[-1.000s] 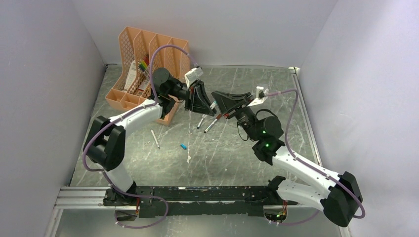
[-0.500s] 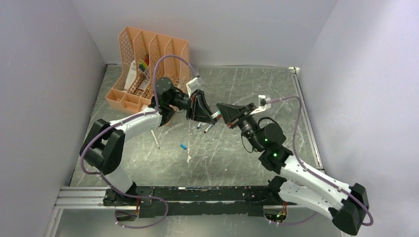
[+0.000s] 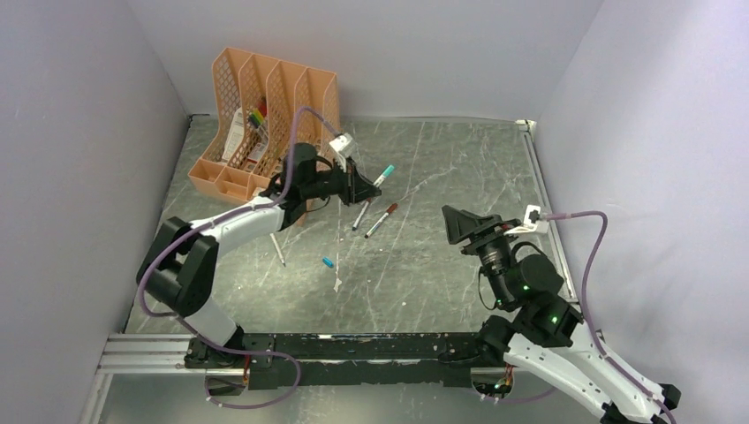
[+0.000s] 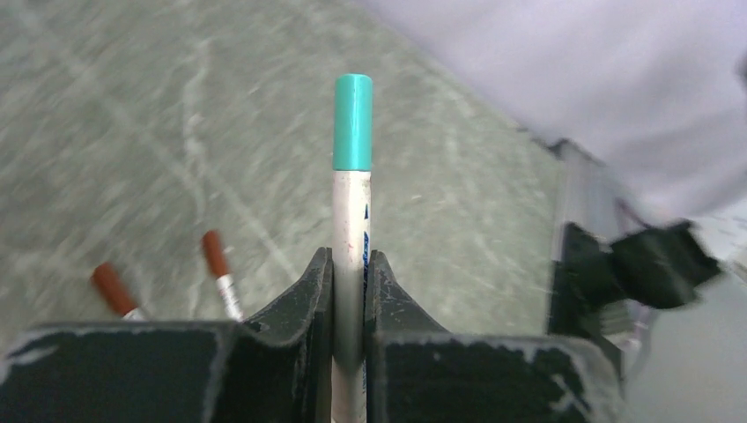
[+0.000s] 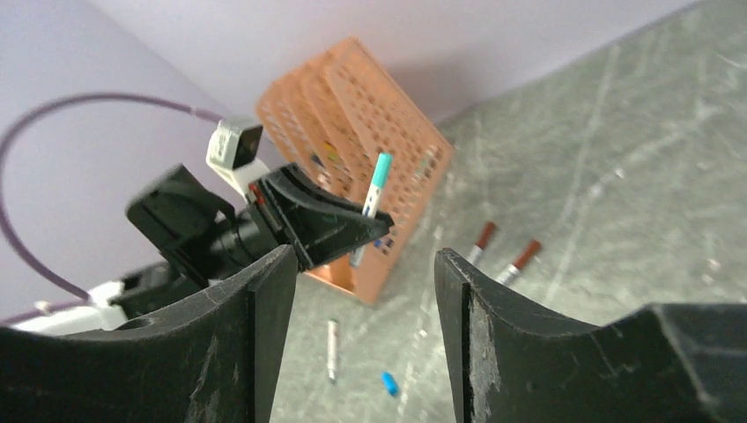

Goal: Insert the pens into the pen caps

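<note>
My left gripper (image 3: 364,186) is shut on a white pen (image 4: 351,220) whose far end wears a teal pen cap (image 4: 352,122); the capped pen (image 3: 383,175) sticks out above the table. My right gripper (image 3: 450,221) is open and holds nothing, well to the right of that pen. Between its fingers (image 5: 264,300) the right wrist view shows the held pen (image 5: 380,176). Two pens with red-brown caps (image 3: 362,215) (image 3: 382,220) lie mid-table. A bare pen (image 3: 277,248) and a loose blue pen cap (image 3: 328,262) lie nearer the left arm.
An orange mesh file organizer (image 3: 231,181) with papers and bright markers stands at the back left, just behind the left gripper. Grey walls close in the scratched table (image 3: 442,159) on three sides. A metal rail (image 3: 543,203) runs along the right edge.
The right gripper opened and drew back to the near right, away from the left gripper. The left gripper kept the teal-capped pen and shifted slightly toward the back.
</note>
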{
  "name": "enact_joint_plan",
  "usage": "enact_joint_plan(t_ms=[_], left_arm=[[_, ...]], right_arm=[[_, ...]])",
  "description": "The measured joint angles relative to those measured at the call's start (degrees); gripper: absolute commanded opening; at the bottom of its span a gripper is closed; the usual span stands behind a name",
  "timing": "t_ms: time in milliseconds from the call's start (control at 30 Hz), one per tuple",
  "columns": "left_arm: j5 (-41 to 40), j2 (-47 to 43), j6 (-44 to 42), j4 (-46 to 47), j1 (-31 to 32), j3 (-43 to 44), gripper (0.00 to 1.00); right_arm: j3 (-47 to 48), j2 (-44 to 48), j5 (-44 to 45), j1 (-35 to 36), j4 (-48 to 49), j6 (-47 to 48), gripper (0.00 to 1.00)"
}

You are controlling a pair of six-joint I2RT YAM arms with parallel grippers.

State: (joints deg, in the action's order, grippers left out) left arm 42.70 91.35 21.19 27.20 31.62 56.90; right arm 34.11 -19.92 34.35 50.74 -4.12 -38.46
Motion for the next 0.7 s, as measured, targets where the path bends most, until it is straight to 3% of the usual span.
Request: enact_joint_plan(t_ms=[267,567,700], left_arm=[[-23.5,10.32,-8.52,-17.2,7.54,6.4,0.07],[-36.24,17.33,-8.52,-24.35,8.7,7.78,0.08],[-38.47,19.3,-8.55,-25.49,8.72,9.6,0.15]], right_arm=[[-3.06,1.57,1.4,0.02,-13.16,-4.46,0.56],[-3.58,0.15,0.9,0.02,-17.9,-5.2,0.55],[-3.58,0.13,0.59,0.02,-18.34,-5.22,0.55]])
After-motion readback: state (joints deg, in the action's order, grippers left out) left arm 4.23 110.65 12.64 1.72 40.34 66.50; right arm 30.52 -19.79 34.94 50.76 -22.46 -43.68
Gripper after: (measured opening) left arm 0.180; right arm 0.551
